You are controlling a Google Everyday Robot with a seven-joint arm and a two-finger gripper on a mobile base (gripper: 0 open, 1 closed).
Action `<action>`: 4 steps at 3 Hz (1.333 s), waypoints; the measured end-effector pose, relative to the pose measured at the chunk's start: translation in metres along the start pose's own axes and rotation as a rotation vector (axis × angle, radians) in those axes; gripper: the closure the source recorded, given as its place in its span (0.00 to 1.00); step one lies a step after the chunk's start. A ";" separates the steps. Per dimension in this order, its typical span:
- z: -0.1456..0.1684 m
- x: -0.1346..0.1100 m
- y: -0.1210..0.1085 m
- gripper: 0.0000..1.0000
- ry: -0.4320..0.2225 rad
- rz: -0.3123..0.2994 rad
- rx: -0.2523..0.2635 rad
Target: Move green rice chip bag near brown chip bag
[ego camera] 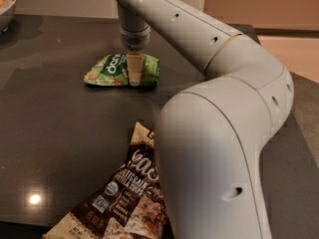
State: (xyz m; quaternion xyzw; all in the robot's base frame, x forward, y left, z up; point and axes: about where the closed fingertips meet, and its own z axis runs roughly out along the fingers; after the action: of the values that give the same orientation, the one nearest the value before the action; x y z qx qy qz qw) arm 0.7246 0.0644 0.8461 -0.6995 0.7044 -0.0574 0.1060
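Observation:
The green rice chip bag (pixel 107 69) lies flat on the dark table (pixel 60 133), toward the back. My gripper (pixel 133 77) points straight down onto the bag's right half and touches it. The brown chip bag (pixel 124 198) lies at the table's front edge, with its right part hidden behind my arm's large white elbow (pixel 209 158). The two bags lie well apart, with bare table between them.
A bowl (pixel 6 6) with orange contents stands at the back left corner. The table's front edge runs along the bottom left, and its right edge lies past my arm. My arm covers the right half of the view.

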 end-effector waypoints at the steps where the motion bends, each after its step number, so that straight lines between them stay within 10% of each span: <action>1: -0.008 -0.001 0.004 0.41 -0.011 -0.015 -0.022; 4: -0.064 0.015 0.038 1.00 -0.084 -0.114 -0.080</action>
State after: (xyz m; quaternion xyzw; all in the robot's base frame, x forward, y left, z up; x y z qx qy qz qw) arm 0.6729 0.0461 0.8984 -0.7440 0.6601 -0.0055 0.1040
